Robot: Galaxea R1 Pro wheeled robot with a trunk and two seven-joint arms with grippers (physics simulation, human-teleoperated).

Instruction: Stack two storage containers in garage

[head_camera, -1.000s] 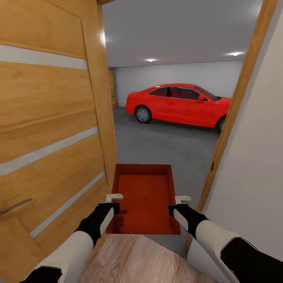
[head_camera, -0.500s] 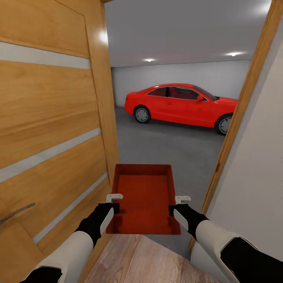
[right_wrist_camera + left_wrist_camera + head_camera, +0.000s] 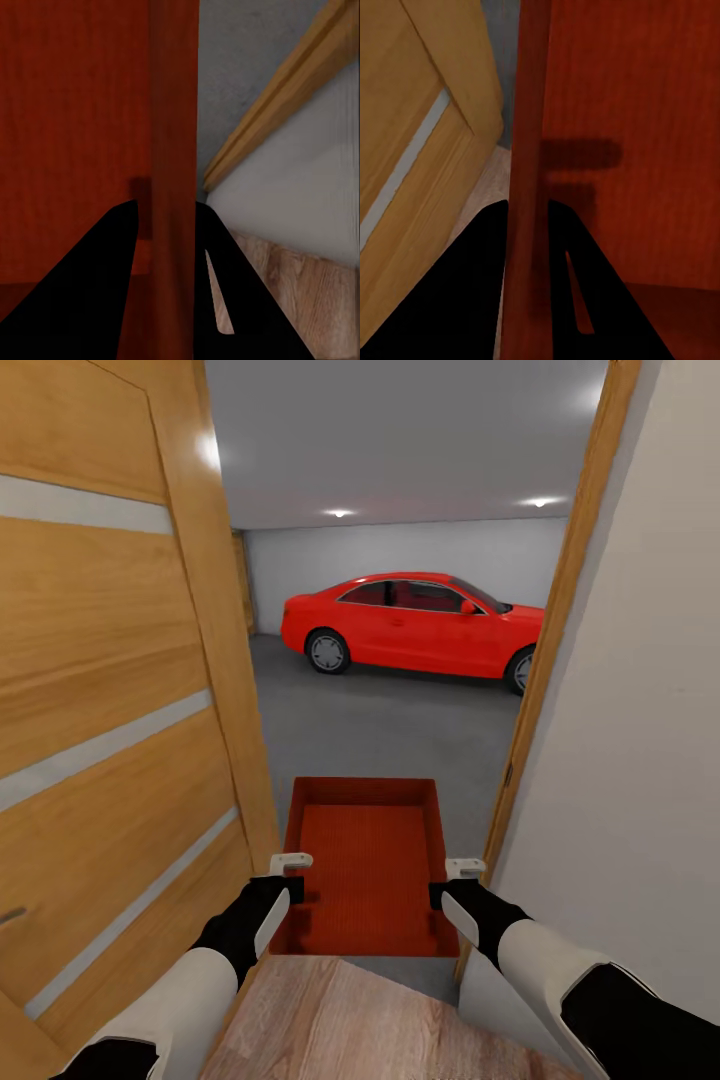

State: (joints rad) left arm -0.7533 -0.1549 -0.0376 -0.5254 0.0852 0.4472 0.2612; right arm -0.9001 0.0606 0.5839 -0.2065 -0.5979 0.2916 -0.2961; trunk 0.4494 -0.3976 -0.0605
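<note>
Storage container (image 3: 368, 865) hangs between our two tools, carried level in the doorway. Our left tool (image 3: 291, 863) pinches its left wall, one finger on each face, as the left wrist view shows (image 3: 526, 225); our right tool (image 3: 464, 868) clamps the right wall the same way (image 3: 174, 225). An open wooden door (image 3: 110, 690) stands just left, a white wall (image 3: 630, 740) right. Beyond lies the garage floor (image 3: 385, 725), with a red car (image 3: 415, 622) parked.
</note>
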